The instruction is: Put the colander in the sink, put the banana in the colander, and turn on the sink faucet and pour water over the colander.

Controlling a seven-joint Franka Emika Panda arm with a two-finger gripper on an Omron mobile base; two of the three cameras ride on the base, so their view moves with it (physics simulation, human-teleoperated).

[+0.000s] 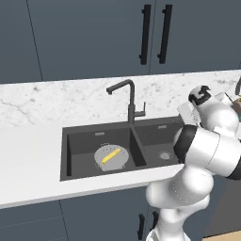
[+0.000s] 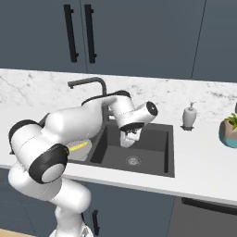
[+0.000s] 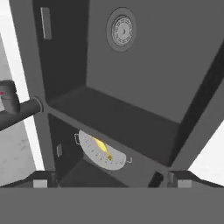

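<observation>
The light-grey colander (image 1: 110, 158) sits on the floor of the left basin of the dark double sink (image 1: 80, 146). The yellow banana (image 1: 111, 155) lies inside it. The dark sink faucet (image 1: 130, 101) stands behind the divider, its hooked spout reaching to the left. My gripper (image 2: 127, 140) hangs open over the right basin (image 2: 157, 148), to the right of the faucet (image 2: 95, 84), with nothing between its fingers. In the hand view the fingertips (image 3: 40, 183) stand wide apart. Beyond them lie the colander (image 3: 98, 154), the banana (image 3: 103, 148) and the right basin's drain (image 3: 121, 30).
A white soap dispenser (image 2: 189, 115) and a potted plant (image 2: 229, 132) stand on the marble counter right of the sink. Dark cabinets with black handles (image 1: 145, 35) hang above. My own arm covers part of the colander (image 2: 82, 150) in the right base view.
</observation>
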